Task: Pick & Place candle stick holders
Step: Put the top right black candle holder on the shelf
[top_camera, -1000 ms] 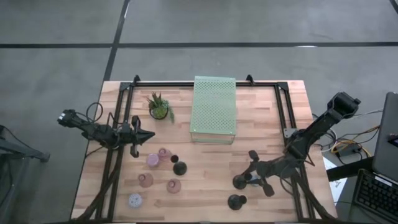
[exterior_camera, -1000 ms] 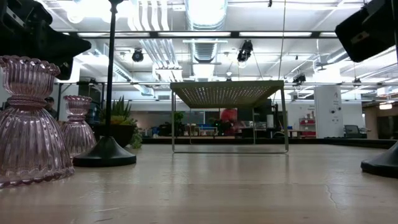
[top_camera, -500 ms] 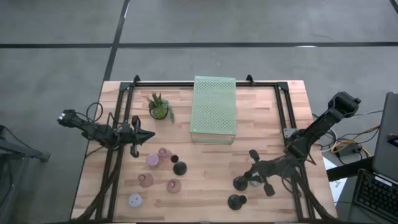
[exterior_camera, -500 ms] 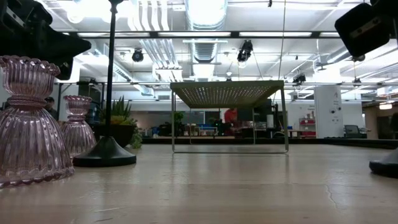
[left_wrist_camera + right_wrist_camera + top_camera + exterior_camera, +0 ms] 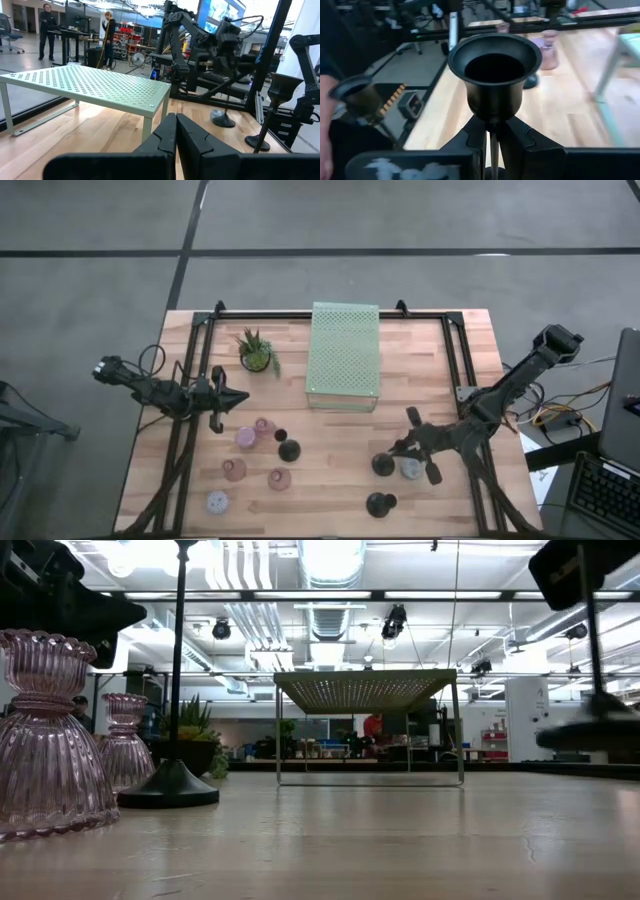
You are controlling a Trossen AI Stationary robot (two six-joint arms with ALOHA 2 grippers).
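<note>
My right gripper [image 5: 400,457] is shut on a black slim-stemmed candle stick holder [image 5: 383,465] at the table's near right. Its cup [image 5: 495,65] shows just beyond the fingers, and its round base [image 5: 590,735] hangs above the table. A pale holder [image 5: 411,470] stands on its base under the gripper, and another black one [image 5: 379,503] stands nearer the front edge. Several pink, black and lavender holders [image 5: 262,452] stand at the near left. My left gripper [image 5: 238,401] hovers shut beside them, touching nothing. My right gripper pinches the black holder's thin stem [image 5: 492,131] just below the cup, between its two fingers. The fingers come from the table's right side and lie across the stem. The holder stands upright in the hold, its base lifted clear of the table.
A pale green perforated block [image 5: 345,355] stands on legs at the far middle, with a small potted plant [image 5: 256,352] to its left. A dark frame rail [image 5: 455,350] runs along the table's sides. Bare wood lies between the two groups of holders.
My right gripper has risen with the black holder. The holder's base stood on the table a second ago and now hangs well clear of it, with the stem still upright. The pale holder beside it has stayed in place.
</note>
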